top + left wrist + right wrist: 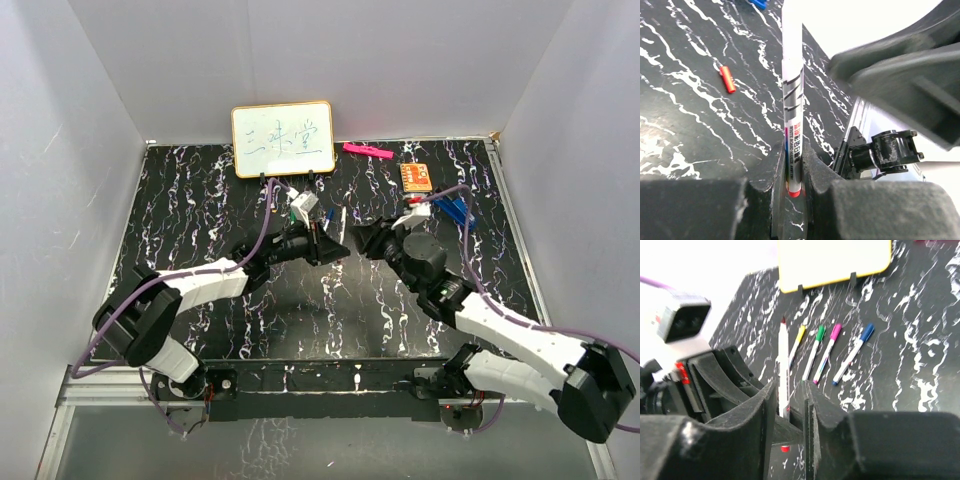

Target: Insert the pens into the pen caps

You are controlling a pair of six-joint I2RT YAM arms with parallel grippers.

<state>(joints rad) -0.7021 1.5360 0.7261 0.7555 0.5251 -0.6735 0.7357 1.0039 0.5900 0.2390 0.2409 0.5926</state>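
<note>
While my left gripper (792, 150) clamps the last pen (792, 95), four capped pens (813, 352) lie at twelve o'clock, apparently done. Its red cap (728, 79) lies loose at ten o'clock. My right gripper (790, 390) is beside the pen, open and empty.

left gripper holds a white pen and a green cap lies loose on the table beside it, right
Not quite: the loose cap is red, not green, as the left wrist view shows. The left gripper does hold a white pen, and the cap lies on the table beside it.
</note>
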